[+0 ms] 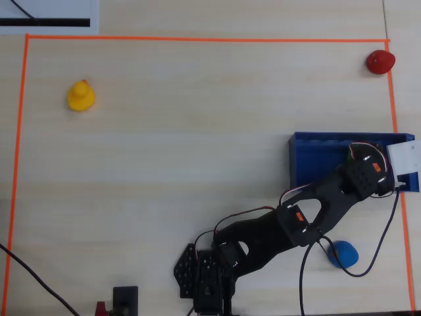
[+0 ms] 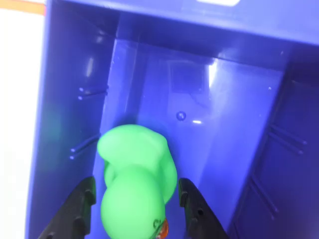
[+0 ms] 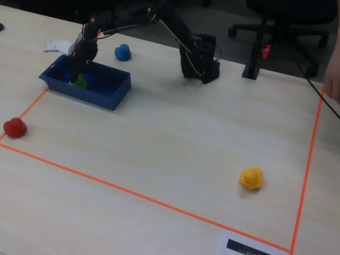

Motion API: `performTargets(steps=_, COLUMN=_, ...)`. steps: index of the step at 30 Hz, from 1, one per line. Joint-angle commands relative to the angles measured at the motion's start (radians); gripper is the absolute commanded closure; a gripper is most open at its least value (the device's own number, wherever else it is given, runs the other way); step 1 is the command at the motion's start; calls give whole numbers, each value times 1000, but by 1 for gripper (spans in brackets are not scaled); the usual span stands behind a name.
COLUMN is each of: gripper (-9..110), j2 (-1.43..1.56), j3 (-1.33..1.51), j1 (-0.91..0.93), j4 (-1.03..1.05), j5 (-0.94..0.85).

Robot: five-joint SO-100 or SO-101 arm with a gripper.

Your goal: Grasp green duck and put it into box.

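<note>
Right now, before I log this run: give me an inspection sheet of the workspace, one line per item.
Surface: pale wood table, work area outlined in orange tape.
Job's things: green duck inside the blue box, low over its floor.
Clutter: yellow duck, red duck, blue duck, all loose on the table outside the box.
Tool: tool down in the box, fingers either side of the green duck; contact cannot be told.
Cables: black cable loops past the blue duck; red and white wires run along the arm.
Surroundings: office chair base behind the table; white label at the near edge.
</note>
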Motion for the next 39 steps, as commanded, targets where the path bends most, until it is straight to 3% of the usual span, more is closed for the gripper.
performTargets(steps=1, gripper=88, j2=123, j3=-49, j1=-32, j4=3, j5=12)
performTargets(steps=5, gripper=101, j2=224, j3=-57, j1=-83, j4=-17, j5=114)
performTargets(steps=11, gripper=101, j2=457, j3=38, j1=-212, j4=11, j5=167)
performTargets(steps=27, gripper=101, j2=1408, j3=1235, j1=-723, j4=-163, j5=-21)
performTargets(steps=39, gripper=101, j2=1813, j3=1654, j1=-828, j4=-54, j5=-89)
